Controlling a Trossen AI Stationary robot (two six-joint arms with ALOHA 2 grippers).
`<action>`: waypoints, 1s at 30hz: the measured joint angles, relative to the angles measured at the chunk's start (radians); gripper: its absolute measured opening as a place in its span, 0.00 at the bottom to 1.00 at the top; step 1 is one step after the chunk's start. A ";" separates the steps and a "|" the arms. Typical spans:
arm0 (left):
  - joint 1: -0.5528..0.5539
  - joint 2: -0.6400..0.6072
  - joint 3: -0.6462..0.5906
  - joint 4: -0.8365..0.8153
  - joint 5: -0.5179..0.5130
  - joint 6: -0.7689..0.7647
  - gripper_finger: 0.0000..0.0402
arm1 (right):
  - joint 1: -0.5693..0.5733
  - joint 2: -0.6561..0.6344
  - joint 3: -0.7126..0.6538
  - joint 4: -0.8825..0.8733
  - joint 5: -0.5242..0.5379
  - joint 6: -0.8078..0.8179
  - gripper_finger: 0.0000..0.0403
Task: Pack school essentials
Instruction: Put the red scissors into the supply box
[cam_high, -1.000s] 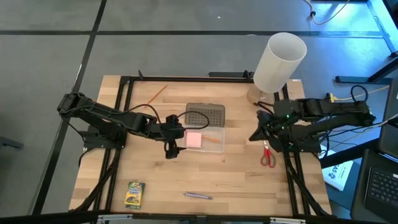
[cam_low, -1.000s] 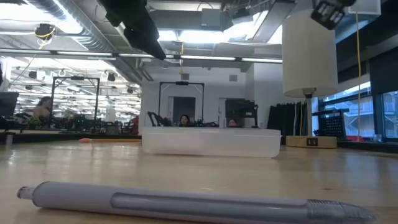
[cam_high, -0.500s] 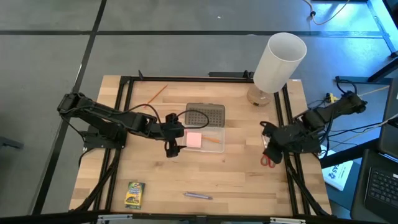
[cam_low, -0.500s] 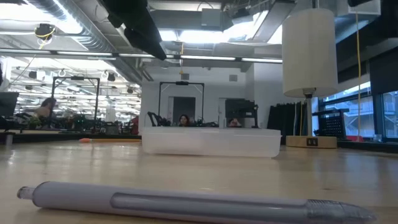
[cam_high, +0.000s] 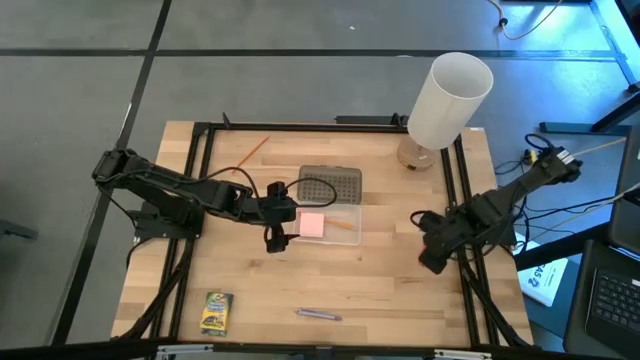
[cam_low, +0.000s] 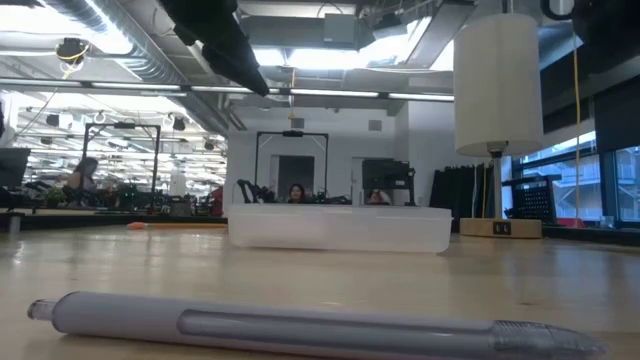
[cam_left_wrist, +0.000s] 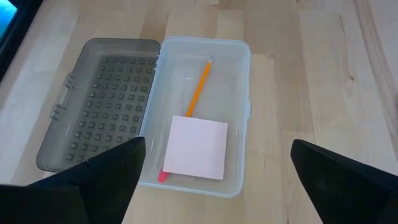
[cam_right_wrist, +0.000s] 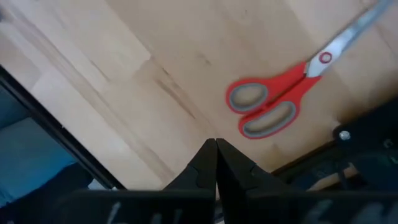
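The clear plastic case (cam_left_wrist: 202, 118) lies open on the desk (cam_high: 380, 290), its grey dimpled lid (cam_left_wrist: 99, 102) flat alongside. Inside lie a pink sticky note pad and an orange pencil (cam_left_wrist: 199, 87). The left gripper (cam_high: 277, 238), released, hovers beside it. The right gripper (cam_right_wrist: 216, 163), clenched empty, hangs over the red-handled scissors (cam_right_wrist: 283, 102) on the desk.

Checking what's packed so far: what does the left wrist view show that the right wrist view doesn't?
Only the left wrist view shows the open clear case holding the pink sticky note pad and an orange pencil, with its grey lid alongside. Only the right wrist view shows the red-handled scissors lying loose. Both show the wooden table and dark fingers.
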 joint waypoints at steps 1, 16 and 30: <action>0.000 0.000 0.000 0.000 0.000 0.000 0.99 | 0.000 0.012 0.000 0.003 0.000 0.000 0.01; 0.000 0.000 0.000 0.000 0.001 0.001 0.99 | -0.056 0.182 0.000 0.006 -0.121 0.057 0.23; 0.000 0.001 0.000 0.000 0.001 0.001 0.98 | -0.082 0.344 -0.007 0.077 -0.089 -0.075 0.41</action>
